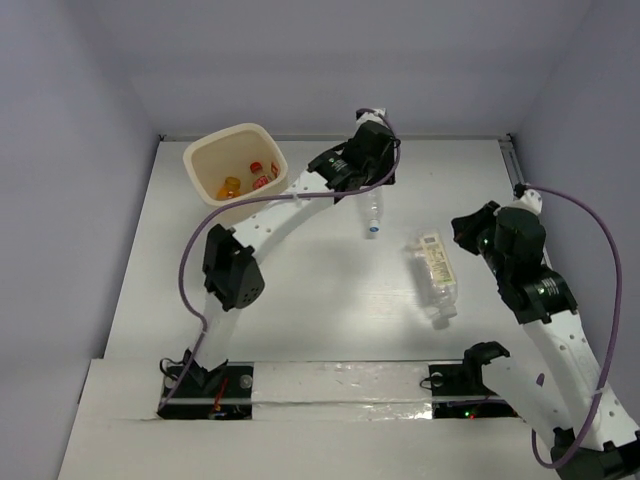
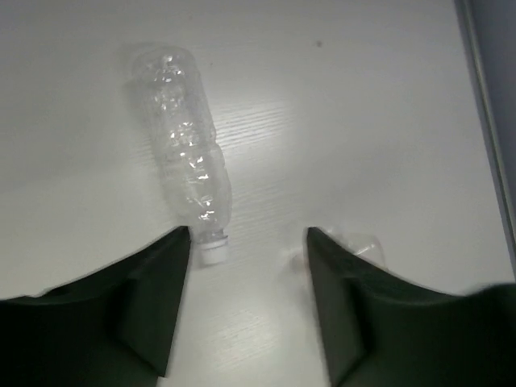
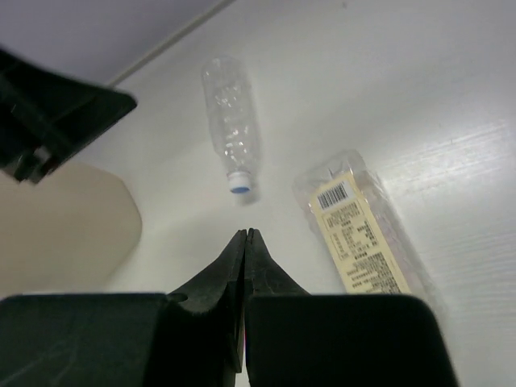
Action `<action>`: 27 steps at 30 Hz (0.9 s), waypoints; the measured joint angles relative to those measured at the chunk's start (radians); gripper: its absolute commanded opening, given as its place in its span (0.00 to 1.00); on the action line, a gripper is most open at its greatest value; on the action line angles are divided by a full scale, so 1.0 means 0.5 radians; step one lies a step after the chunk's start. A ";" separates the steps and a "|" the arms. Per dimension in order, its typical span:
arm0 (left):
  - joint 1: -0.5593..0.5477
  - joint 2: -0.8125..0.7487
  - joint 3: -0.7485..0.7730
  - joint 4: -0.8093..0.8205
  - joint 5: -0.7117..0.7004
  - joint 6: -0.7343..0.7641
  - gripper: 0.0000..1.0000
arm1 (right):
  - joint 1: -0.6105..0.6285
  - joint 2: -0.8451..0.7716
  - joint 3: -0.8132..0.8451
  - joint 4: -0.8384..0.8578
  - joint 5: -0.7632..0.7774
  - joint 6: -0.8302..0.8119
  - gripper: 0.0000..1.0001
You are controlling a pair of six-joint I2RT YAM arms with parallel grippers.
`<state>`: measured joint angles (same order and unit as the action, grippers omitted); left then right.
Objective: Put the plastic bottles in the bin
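Bottles outstanding on the worktop (image 1: 320, 300): two. A plain clear bottle (image 2: 185, 153) lies on its side just ahead of the left hand (image 2: 246, 238), which is spread and empty, apparently lined up to take it. A squarish labelled bottle (image 1: 435, 270) lies nearby. The right hand (image 3: 244, 242) is clenched on nothing. The bin (image 1: 222, 152) already holds two bottles.

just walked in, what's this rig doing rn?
Bottle clearing, partly done. An orange bottle and a red-labelled bottle already lie in the bin. The left tool is open just short of the plain clear bottle, which lies on the table, not gripped. The right tool is shut and empty, near the squarish pale-labelled bottle, also lying on the table.
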<state>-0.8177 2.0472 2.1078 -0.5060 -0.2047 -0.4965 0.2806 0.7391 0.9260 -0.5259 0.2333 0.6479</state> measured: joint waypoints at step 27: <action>0.135 1.212 0.639 0.116 -0.105 -0.427 0.53 | 0.000 -0.357 -0.131 -0.302 -0.470 -0.314 0.85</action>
<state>-0.7502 2.6534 2.4275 -0.4480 -0.2573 -0.7101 0.2806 0.5606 0.8604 -0.6769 -0.0017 0.4911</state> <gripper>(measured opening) 0.594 0.739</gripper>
